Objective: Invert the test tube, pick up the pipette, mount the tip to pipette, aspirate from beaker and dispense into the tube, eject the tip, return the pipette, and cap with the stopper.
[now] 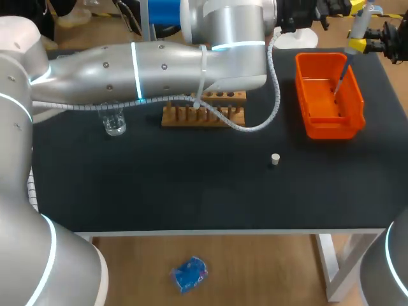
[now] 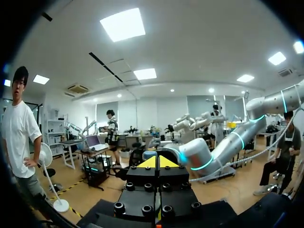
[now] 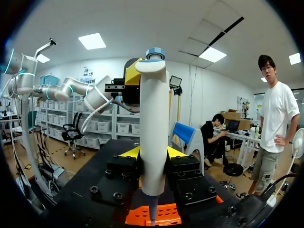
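My right gripper [image 1: 357,44] [image 3: 153,154] is shut on the white pipette [image 1: 359,25] [image 3: 154,133], held upright over the orange bin [image 1: 306,95] [image 3: 166,214]. The pipette's thin lower end [image 1: 340,80] points down into the bin. My left arm reaches across the table, and its gripper [image 1: 357,6] [image 2: 156,161] is shut with its yellow tips at the pipette's blue top [image 3: 155,53]. The wooden tube rack [image 1: 204,116] stands at the back middle, partly hidden behind the left arm's cable. A glass beaker [image 1: 115,123] sits to its left. The small pale stopper [image 1: 275,159] lies on the mat.
The black mat [image 1: 159,185] covers the table, with open room across its front half. My left arm's body and its white cable [image 1: 274,95] hang over the back of the table above the rack.
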`<state>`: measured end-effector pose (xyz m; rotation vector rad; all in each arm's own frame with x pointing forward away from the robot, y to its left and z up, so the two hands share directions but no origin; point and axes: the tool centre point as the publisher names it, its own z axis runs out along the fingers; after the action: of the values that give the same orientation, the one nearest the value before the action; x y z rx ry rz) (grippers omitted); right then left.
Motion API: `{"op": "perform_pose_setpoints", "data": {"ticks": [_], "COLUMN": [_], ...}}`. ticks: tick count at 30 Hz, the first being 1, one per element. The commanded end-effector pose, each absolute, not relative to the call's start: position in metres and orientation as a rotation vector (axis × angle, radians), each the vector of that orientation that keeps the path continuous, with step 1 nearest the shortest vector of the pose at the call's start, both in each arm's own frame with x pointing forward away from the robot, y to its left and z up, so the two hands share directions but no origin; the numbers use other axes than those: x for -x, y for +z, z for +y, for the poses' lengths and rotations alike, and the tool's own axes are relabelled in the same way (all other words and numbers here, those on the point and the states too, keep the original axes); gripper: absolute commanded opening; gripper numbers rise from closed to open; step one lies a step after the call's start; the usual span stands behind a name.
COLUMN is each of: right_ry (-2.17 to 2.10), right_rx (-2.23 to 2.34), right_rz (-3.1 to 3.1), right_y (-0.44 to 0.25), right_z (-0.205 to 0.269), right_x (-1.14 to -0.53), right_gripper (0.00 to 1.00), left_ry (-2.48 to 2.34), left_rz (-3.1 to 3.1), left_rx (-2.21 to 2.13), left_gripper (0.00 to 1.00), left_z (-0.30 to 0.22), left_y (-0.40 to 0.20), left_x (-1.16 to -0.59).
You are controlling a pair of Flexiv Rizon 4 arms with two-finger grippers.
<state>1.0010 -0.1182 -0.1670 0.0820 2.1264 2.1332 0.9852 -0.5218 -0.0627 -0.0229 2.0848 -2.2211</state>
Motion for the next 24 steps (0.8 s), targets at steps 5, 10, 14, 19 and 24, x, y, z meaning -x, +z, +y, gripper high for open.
{"op": "perform_pose_setpoints", "data": {"ticks": [5,10,14,19,24], "right_ry": [2.136,2.136,2.136,2.136,2.136], "right_rx": [-0.077,-0.077,-0.077,-0.077,-0.077], "right_rz": [2.129,2.129,2.129,2.129,2.129], "right_y": [-0.1673,-0.1673,-0.1673,-0.1673,-0.1673], "right_z": [-0.1195,-0.1195,-0.1195,-0.1195,-0.1195], "right_x": [-1.0022,-1.0022,-1.0022,-1.0022,-1.0022], "right_gripper": [0.00,0.00,0.00,0.00,0.00], "left_ry": [-2.253,-2.235,-2.221,-2.210,-2.213], "left_rz": [2.052,2.069,2.070,2.076,2.090], "left_rx": [0.023,0.028,0.035,0.039,0.046], "left_gripper": [0.00,0.00,0.00,0.00,0.00], "left_z": [-0.5292,-0.5293,-0.5267,-0.5260,-0.5275], "left_y": [-0.0681,-0.0703,-0.0694,-0.0692,-0.0743], "left_x": [-0.9861,-0.9885,-0.9909,-0.9923,-0.9927]}}
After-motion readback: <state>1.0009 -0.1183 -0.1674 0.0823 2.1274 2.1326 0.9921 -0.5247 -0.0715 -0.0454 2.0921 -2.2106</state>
